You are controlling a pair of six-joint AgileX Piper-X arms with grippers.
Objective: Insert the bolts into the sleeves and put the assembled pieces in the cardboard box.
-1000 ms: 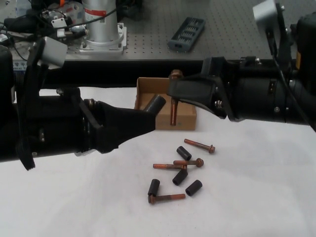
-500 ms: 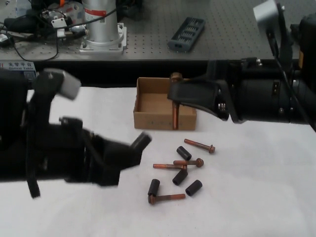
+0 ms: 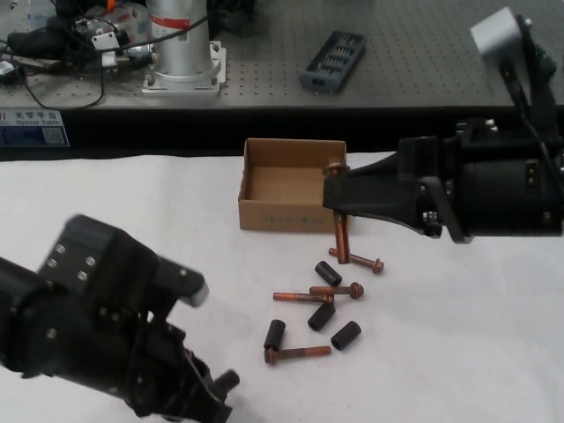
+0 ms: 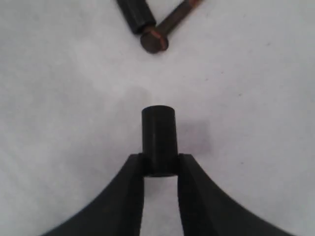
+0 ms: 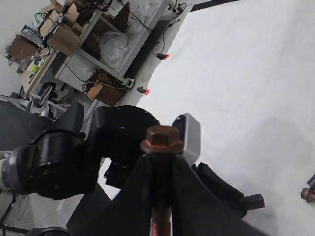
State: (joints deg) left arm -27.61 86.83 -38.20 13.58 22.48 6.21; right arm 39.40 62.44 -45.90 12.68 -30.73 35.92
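Note:
My left gripper (image 4: 160,164) is shut on a black sleeve (image 4: 159,137), held just above the white cloth. In the high view this gripper (image 3: 225,386) is low at the front left, with the sleeve (image 3: 229,380) at its tip. My right gripper (image 3: 337,196) is shut on a copper bolt (image 3: 340,236) that hangs upright by the cardboard box (image 3: 264,217), at its front right corner. The bolt's hex head (image 5: 161,140) sticks out between the right gripper's fingers (image 5: 138,189). Several loose bolts (image 3: 302,297) and sleeves (image 3: 345,335) lie on the cloth in front of the box.
A loose sleeve (image 4: 135,14) and bolt (image 4: 167,27) lie just beyond the held sleeve. Behind the cloth stands a perforated bench with a metal post (image 3: 181,44), a blue-grey rack (image 3: 333,57) and cables (image 3: 44,44). The left arm (image 5: 93,152) faces the right wrist camera.
The left arm has swung down from beside the box to the front left, still holding its sleeve. The right gripper has shifted right with the bolt.

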